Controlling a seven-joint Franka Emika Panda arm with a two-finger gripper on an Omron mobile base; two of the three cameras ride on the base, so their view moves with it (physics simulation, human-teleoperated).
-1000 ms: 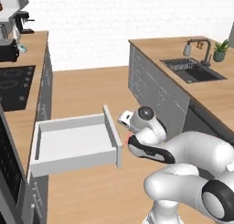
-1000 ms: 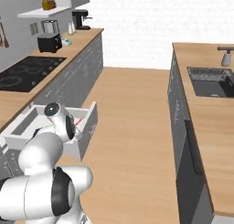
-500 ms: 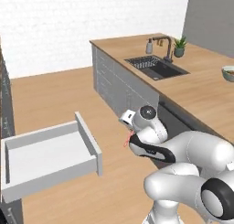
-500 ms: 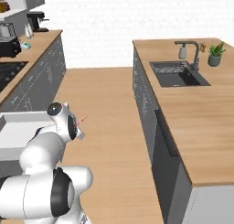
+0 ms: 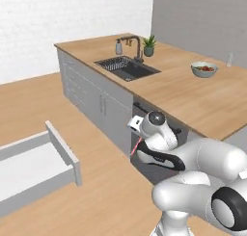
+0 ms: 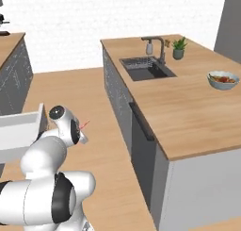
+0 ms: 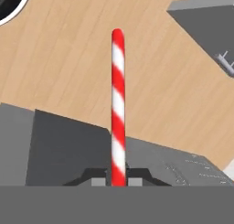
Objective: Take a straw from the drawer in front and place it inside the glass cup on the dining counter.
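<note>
Straw (image 7: 118,106), striped red and white, stands pinched between the two dark finger tips of the gripper (image 7: 118,181), which is closed narrowly on its lower end; the straw runs straight away from the hand over wood floor and grey cabinet fronts. In the left base view the gripper (image 5: 136,142) hangs low beside the grey side of the dining counter (image 5: 193,102), and the straw (image 5: 135,147) shows as a short thin red line just at the hand. In the right base view the straw (image 6: 84,126) pokes out from the hand above the wood floor, between the drawer (image 6: 21,126) and the dining counter (image 6: 188,117). The drawer (image 5: 36,165) is pulled open, white inside, well apart from the gripper. On the counter top sit a dark inset sink (image 5: 126,68) with a faucet (image 5: 136,45), a small potted plant (image 5: 149,45), and a white fruit bowl (image 5: 203,69). Near the far edge of the top, past the bowl, stands a small clear shape that looks like the glass cup (image 5: 230,59), though it is too faint to be sure.
</note>
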